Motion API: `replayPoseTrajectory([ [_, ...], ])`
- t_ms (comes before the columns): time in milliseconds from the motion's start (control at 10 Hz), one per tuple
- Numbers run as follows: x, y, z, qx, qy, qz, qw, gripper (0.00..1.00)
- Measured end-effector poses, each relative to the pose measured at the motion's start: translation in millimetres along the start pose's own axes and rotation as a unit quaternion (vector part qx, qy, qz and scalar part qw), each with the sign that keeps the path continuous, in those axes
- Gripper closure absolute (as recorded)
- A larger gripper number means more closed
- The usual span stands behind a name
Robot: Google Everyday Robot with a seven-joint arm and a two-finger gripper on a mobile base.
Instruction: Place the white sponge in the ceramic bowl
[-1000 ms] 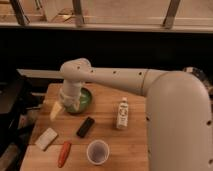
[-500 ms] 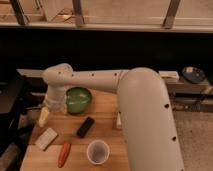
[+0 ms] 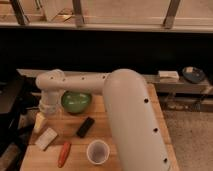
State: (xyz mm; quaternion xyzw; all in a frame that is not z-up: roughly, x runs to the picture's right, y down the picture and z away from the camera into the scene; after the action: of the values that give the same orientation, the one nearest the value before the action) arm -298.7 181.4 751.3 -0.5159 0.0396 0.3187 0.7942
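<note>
A wooden counter (image 3: 76,146) stands before a dark wall, with a pale ledge and metal posts above it. The white arm (image 3: 125,107) sweeps in from the lower right, reaches left across the counter and bends downward at its wrist. The hand (image 3: 47,107) hangs at the counter's left side; its fingers are apart. The ceramic bowl (image 3: 76,101) sits just beside the hand, toward the view's right. The white sponge (image 3: 46,138) lies flat on the counter nearer the camera than the hand, apart from it.
</note>
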Motion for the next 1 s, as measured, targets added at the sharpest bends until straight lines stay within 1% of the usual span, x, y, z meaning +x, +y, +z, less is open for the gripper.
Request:
replayPoseTrajectory([
  [400, 1, -1, -1, 0.001, 0.0, 0.001, 1.0, 0.2],
  [500, 1, -4, 1, 0.003, 0.002, 0.006, 1.0, 0.2],
  [700, 0, -6, 18, 0.001, 0.016, 0.011, 0.9998, 0.2],
  [1000, -4, -5, 42, -0.016, 0.035, 0.012, 0.9992, 0.2],
])
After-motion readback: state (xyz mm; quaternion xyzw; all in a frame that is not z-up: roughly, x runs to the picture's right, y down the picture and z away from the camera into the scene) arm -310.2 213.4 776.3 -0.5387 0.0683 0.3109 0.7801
